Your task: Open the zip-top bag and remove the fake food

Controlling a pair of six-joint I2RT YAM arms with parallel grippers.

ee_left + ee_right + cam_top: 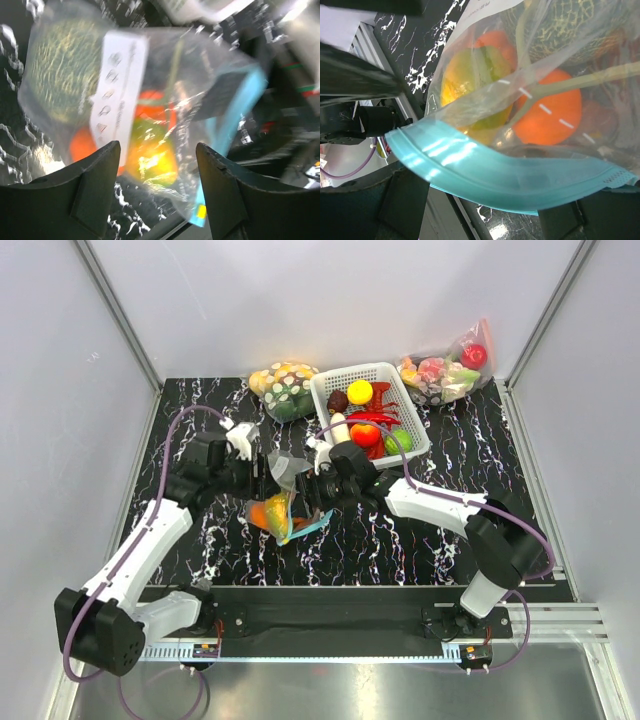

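The zip-top bag [280, 512] is found near the middle of the counter [400, 540], between the two end effectors, with the fake food [268, 512] sealed inside it. A dark green bumpy ball [55, 75], round orange fruits [550, 115] and a yellow-green piece [470, 85] are seen through the clear film. The teal strip [485, 170] along the mouth is closed and is turned toward the right arm.

The left end effector [157, 150] is spread, and the body of the bag is framed in the gap just beyond its fingers [95, 170]. No contact can be confirmed. The right end effector [485, 195] is also spread, with the teal strip running across the gap. Whether the strip is touched cannot be told.

The bag is judged to be light, soft and slippery. The film is expected to crumple and slide under a loose pinch, and the round pieces inside are expected to roll and shift the weight. The strip is the stiffest part, so it is the best place to be taken hold of. Each lip should be pinched just above the seal, near the middle of the mouth, and pulled apart. A grip on the film lower down is likely to catch both walls together or to press on the fruit.

A white basket [420, 435] of other toy produce is set behind the right arm.
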